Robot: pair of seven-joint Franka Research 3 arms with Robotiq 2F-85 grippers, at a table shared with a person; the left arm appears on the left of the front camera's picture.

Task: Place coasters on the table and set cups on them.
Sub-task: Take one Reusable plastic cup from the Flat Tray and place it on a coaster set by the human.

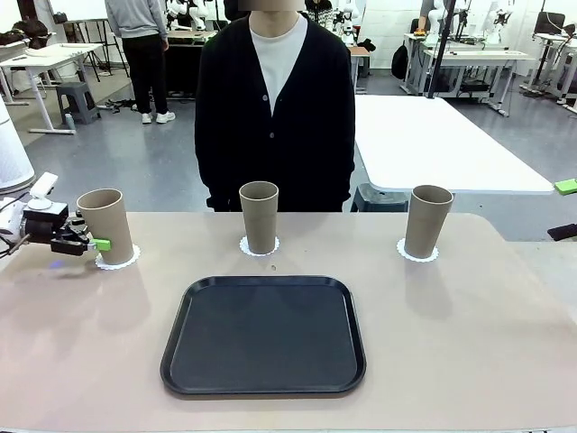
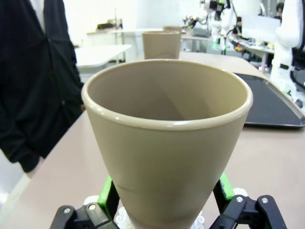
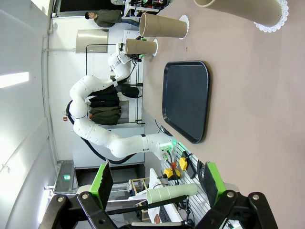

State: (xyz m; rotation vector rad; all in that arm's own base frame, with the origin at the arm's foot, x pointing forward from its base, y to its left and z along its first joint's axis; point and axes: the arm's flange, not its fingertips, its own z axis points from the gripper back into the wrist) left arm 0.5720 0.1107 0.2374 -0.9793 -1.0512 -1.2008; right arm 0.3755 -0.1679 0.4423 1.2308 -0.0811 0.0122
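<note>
Three tan cups stand upright along the far side of the table, each on a white scalloped coaster. The left cup rests on its coaster, and my left gripper straddles its lower part. In the left wrist view this cup is large in the picture. The green pads stand wide at either side of its base, so the left gripper is open. The middle cup and the right cup stand untouched. My right gripper is open and holds nothing.
A black rounded tray lies in the middle of the near half of the table. A person in a black cardigan stands at the far edge behind the middle cup. A white table stands behind on the right.
</note>
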